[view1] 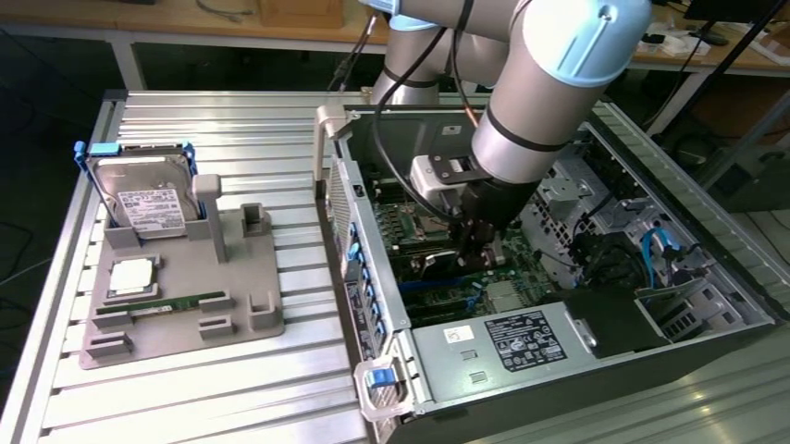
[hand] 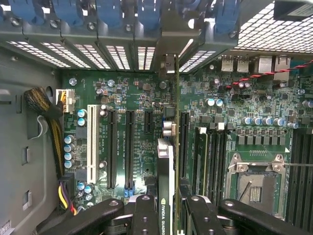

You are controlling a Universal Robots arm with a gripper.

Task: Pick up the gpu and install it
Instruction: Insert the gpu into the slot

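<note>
**Q:** Where is the gpu located, and how is it held?

**A:** The gpu [hand: 166,171] is seen edge-on in the wrist view. It is clamped between the two black fingers [hand: 145,215] of the gripper [hand: 172,213], whose jaws are pressed against its two faces. The card is held upright over the motherboard [hand: 142,98], in line with the long black slots. The white slot [hand: 91,142] lies to one side of it and the CPU socket [hand: 257,181] to the other. Its far end is directed toward the slotted rear wall, where blue clips [hand: 110,12] are ranged. Whether its lower edge is seated in a slot cannot be determined.

**Q:** What is shown in the exterior view?

**A:** The arm [view1: 556,83] is shown reaching down into the open computer case [view1: 358,213], which is laid on its side on the slatted table [view1: 235,129]. The gripper is placed low inside the case, near its middle. On the exterior view's left, well apart from the case, a grey fixture [view1: 247,305] is seen. A hard drive [view1: 148,199] is stood upright at its back, and a memory stick [view1: 173,303] is stood on its long edge nearer its front.
</note>
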